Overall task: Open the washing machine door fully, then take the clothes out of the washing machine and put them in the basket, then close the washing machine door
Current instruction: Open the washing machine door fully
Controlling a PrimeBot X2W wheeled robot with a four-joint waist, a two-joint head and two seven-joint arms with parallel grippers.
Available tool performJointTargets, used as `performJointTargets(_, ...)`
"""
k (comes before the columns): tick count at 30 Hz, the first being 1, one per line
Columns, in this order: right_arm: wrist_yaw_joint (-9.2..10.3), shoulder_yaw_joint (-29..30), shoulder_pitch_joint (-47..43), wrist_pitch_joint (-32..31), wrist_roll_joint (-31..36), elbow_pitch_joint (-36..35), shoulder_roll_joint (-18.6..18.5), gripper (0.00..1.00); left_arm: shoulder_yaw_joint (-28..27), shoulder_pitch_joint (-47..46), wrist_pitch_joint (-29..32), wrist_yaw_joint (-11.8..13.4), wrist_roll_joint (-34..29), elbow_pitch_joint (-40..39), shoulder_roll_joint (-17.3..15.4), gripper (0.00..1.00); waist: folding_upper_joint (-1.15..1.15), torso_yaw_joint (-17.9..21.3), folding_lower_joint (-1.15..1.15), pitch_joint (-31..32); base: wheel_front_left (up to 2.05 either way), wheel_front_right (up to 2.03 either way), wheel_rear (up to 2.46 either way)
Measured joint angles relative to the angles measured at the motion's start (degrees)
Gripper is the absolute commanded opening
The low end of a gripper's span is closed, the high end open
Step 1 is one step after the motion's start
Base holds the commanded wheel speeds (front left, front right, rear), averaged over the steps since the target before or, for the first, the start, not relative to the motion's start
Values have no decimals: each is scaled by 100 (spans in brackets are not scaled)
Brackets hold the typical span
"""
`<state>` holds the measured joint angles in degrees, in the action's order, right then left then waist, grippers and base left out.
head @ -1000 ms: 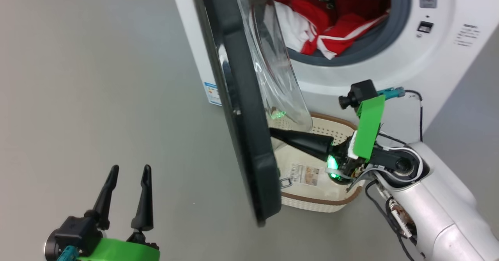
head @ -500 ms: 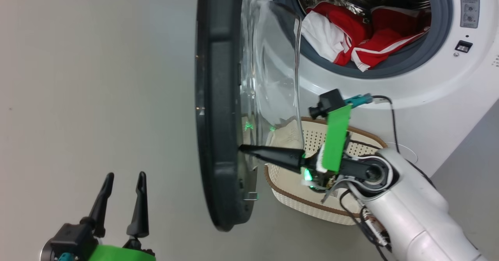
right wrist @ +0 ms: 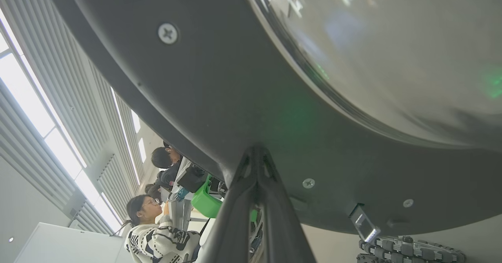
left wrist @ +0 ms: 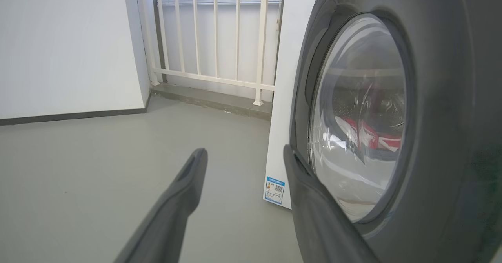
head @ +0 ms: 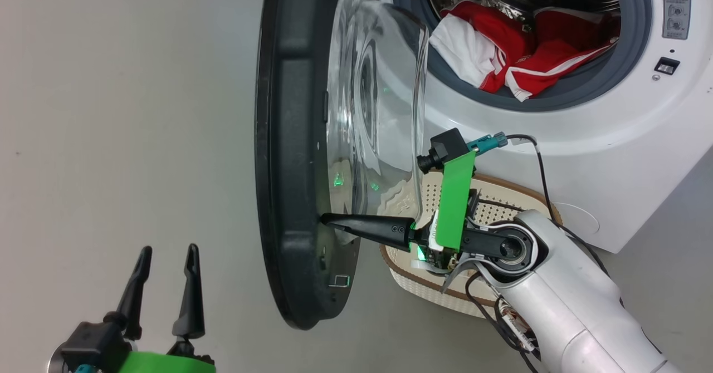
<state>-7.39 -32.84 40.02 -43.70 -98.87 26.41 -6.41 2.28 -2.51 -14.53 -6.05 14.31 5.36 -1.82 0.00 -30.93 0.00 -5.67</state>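
The washing machine door (head: 289, 156) is seen nearly edge-on in the middle of the head frame. It is swung well out from the washing machine (head: 557, 133) at the upper right, and its glass bowl window (head: 373, 111) bulges toward the drum. The door is judged to be only partly open, so the opening step is taken as the one in hand. The clothes (head: 501, 55), red with white panels, are heaped in the drum mouth at the top right. The basket (head: 423, 295) is set on the floor (head: 128, 111) below the drum opening, partly hidden behind the right arm.

The right gripper (head: 328, 220) is closed to a single point with nothing held. Its tip is pressed against the door's dark inner frame, just below the glass and above the latch hook (head: 338, 280). The left gripper (head: 169, 249) is spread wide and empty at the lower left, apart from the door's outer face.

For the step to be done well, the push should be carried along the door's arc toward the left of the frame. In this way the tip is not allowed to slide off the smooth plastic onto the glass or the latch. The hinge stop should be met gently. The basket should not be nudged by the forearm, and the left gripper should be held out of the door's path.
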Motion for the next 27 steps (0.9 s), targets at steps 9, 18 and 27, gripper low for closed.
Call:
performJointTargets(9,0,124,-9,-7,49,-29,65,0,5,3,0,0,-1,11,0,100,0,26,0,34,0,0,0)
performJointTargets(18,-1,399,-253,59,275,-435,-30,0,-53,3,0,-2,-34,77,0,100,0,68,0,139,0,0,0)
performJointTargets(27,-1,603,-665,538,772,-1369,-369,100,-233,13,0,-23,-107,85,-1,100,0,231,0,262,0,0,0)
